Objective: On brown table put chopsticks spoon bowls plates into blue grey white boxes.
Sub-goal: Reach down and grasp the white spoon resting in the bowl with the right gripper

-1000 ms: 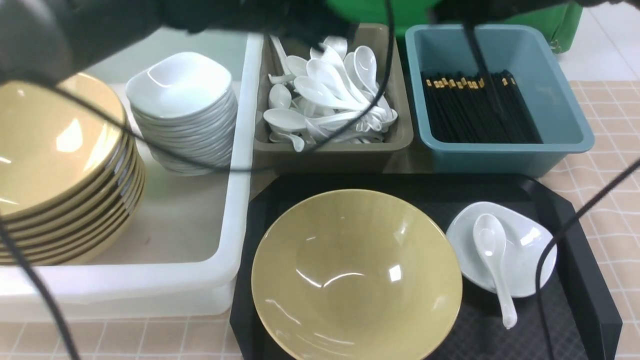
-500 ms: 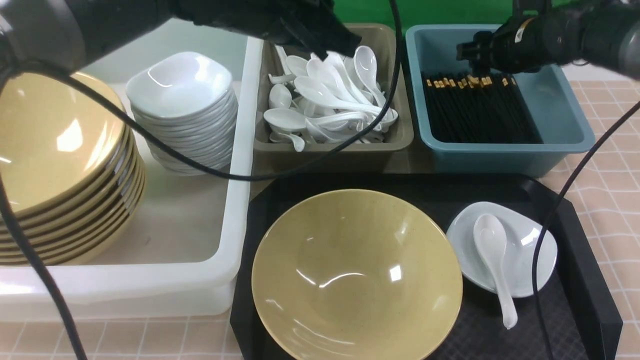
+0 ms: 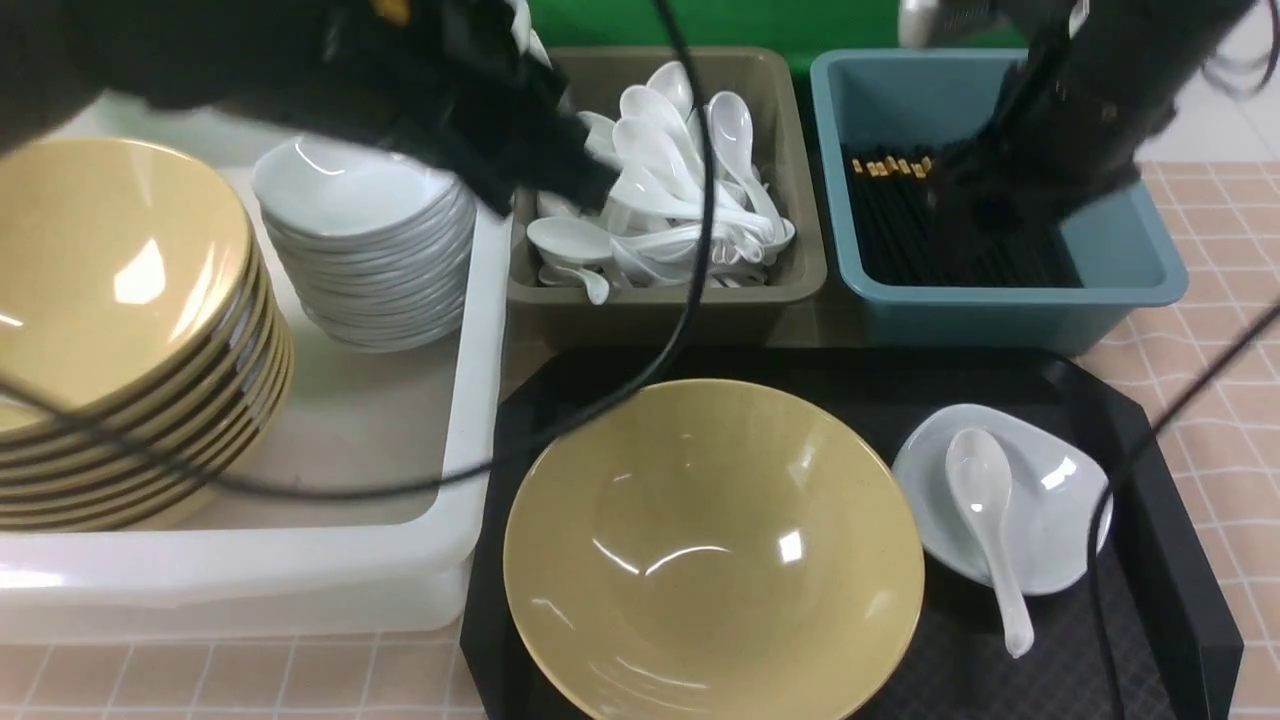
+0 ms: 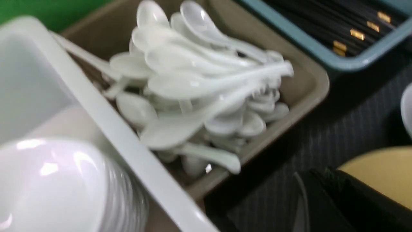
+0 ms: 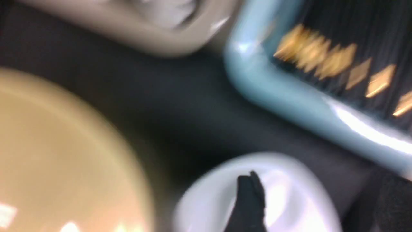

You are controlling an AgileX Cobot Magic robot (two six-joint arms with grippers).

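Observation:
On the black tray [image 3: 1180, 560] stand a yellow bowl [image 3: 710, 550] and a small white plate [image 3: 1055, 490] with a white spoon [image 3: 985, 500] lying in it. Black chopsticks [image 3: 900, 225] fill the blue box [image 3: 1000, 315], and spoons are heaped in the grey box [image 3: 660, 300]. My left gripper [image 3: 575, 185] is shut and empty, hovering over the edge between the white box [image 3: 300, 580] and the grey one. My right gripper [image 5: 322, 203] is open with nothing between its fingers. It hangs above the blue box's near side, and its wrist view looks down on the plate.
Inside the white box are a stack of yellow bowls [image 3: 110, 280] and a stack of white plates [image 3: 370, 250]. Black cables loop across the white box and the tray. The brown table [image 3: 1220, 300] shows at the right and along the front edge.
My left arm has swung left from over the grey box towards the white box. My right arm has come down and nearer over the blue box. Its jaws have spread apart.

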